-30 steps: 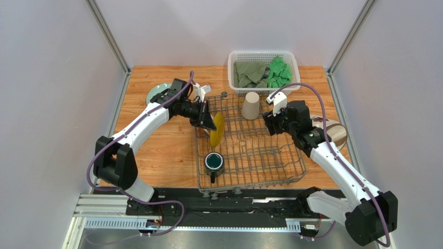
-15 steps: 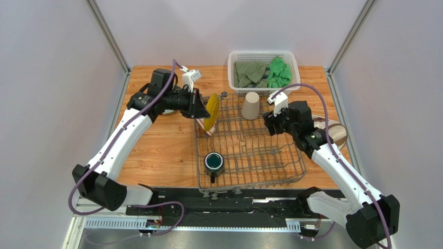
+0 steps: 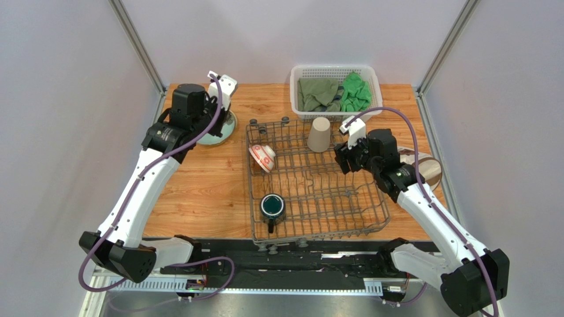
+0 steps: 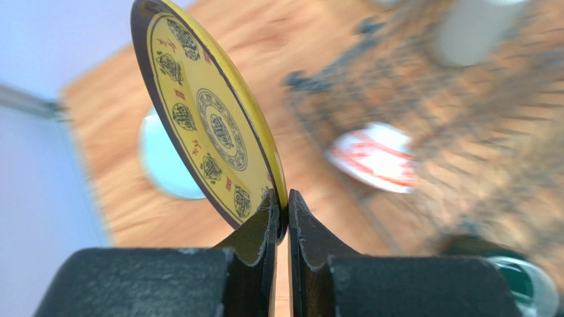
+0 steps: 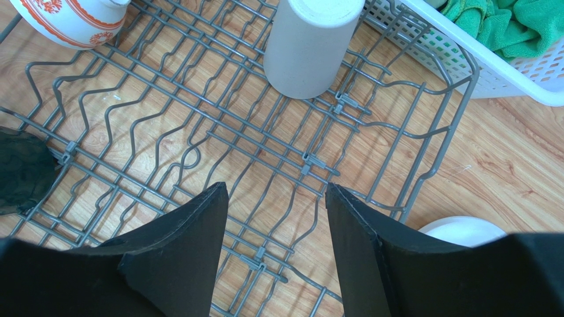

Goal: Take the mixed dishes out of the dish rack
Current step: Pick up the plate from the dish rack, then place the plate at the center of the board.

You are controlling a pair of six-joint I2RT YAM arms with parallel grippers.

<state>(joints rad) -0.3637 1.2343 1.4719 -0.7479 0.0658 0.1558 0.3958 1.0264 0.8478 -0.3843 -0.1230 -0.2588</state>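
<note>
My left gripper [image 4: 282, 205] is shut on the rim of the yellow-and-green plate [image 4: 205, 119] and holds it on edge. In the top view it [image 3: 212, 122] hangs above the pale green plate [image 3: 222, 132], which lies on the table left of the dish rack [image 3: 318, 191]. The rack holds the red-and-white bowl [image 3: 262, 157], the dark teal mug [image 3: 272, 207] and the upturned beige cup [image 3: 319, 134]. My right gripper [image 5: 275, 191] is open and empty above the rack's wires [image 5: 198, 119], near the cup [image 5: 311, 46]. The cream plate [image 3: 427, 168] lies right of the rack.
A white mesh basket [image 3: 334, 89] with green cloths stands behind the rack, close to the cup. Grey walls and metal posts close in the table on the left, right and back. Bare wood shows left of the rack.
My left arm has lifted the yellow-and-green plate out of the rack and swung it left and back, over the pale green plate. The right arm has not moved.
</note>
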